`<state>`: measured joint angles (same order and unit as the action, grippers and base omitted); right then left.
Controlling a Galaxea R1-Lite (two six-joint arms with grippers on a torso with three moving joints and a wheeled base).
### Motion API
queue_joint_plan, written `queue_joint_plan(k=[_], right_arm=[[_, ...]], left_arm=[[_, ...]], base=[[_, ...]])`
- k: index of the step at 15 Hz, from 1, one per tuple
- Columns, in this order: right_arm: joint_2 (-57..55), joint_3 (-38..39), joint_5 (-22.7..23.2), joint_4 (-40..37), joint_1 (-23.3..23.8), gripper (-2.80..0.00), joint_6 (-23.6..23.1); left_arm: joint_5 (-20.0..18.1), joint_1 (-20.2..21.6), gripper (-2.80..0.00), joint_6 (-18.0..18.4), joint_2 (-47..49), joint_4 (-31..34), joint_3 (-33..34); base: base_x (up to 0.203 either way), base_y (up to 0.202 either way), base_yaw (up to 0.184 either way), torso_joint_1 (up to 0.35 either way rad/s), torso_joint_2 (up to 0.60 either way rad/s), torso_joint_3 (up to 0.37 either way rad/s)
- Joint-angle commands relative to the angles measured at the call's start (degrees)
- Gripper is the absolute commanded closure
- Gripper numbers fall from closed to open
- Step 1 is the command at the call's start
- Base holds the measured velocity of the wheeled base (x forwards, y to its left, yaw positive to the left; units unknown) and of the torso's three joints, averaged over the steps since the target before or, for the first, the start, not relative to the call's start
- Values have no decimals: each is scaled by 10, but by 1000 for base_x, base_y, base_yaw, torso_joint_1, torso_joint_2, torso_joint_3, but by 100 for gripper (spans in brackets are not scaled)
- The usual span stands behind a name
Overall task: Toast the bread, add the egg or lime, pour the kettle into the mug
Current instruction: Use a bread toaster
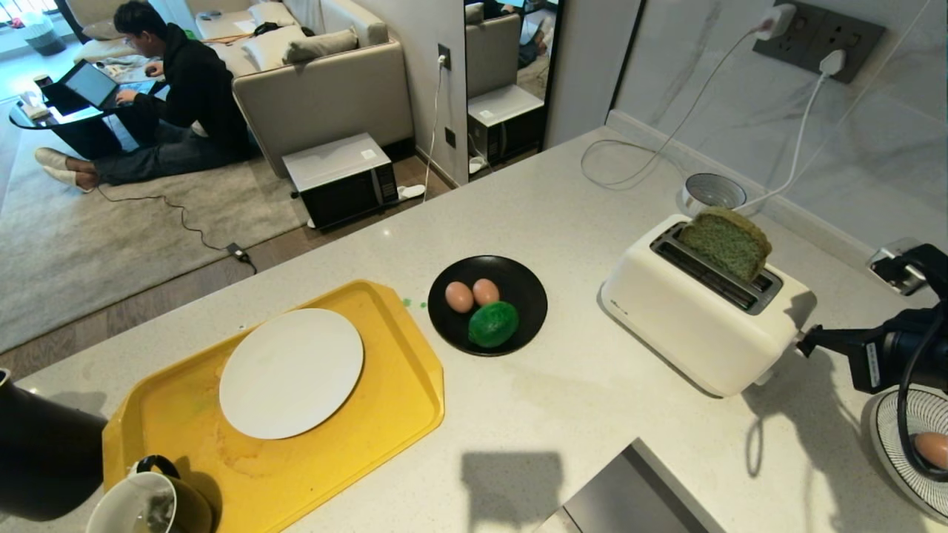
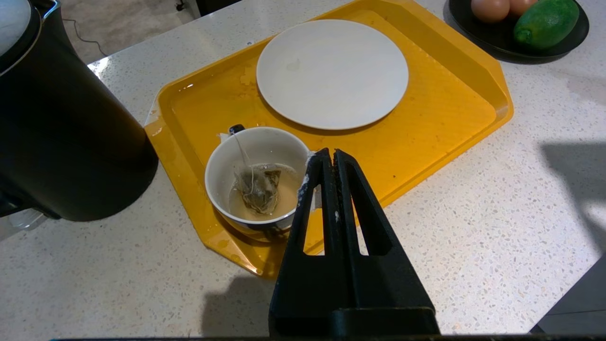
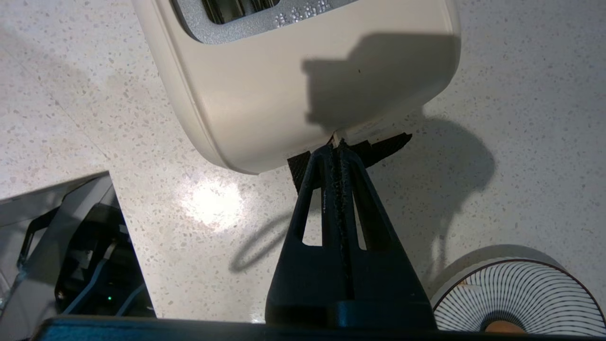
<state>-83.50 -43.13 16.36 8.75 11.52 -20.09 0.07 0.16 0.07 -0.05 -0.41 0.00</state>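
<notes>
right gripper (image 3: 339, 148): closed | tips at toaster (image 3: 265, 94) end | on countertop (image 3: 85, 109)

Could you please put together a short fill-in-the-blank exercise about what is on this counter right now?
1. The bread stands in a slot of the white ____.
2. On the black plate, the lime lies beside ____ eggs.
3. The mug on the yellow tray holds a ____.
4. The right gripper, fingers shut, has its tips at the toaster's ____ end.

Missing words: toaster; two; tea bag; near
</notes>
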Motion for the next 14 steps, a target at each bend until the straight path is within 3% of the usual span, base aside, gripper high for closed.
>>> queue_joint_plan(k=[1,14], right_arm=[[-16,-2,2,0,-1,0,-4],[-72,-13,2,16,1,0,-17]], left_arm=[[0,0,0,0,0,0,0],[0,0,0,0,0,0,0]], base=[[0,0,0,0,0,0],[0,0,0,0,0,0]])
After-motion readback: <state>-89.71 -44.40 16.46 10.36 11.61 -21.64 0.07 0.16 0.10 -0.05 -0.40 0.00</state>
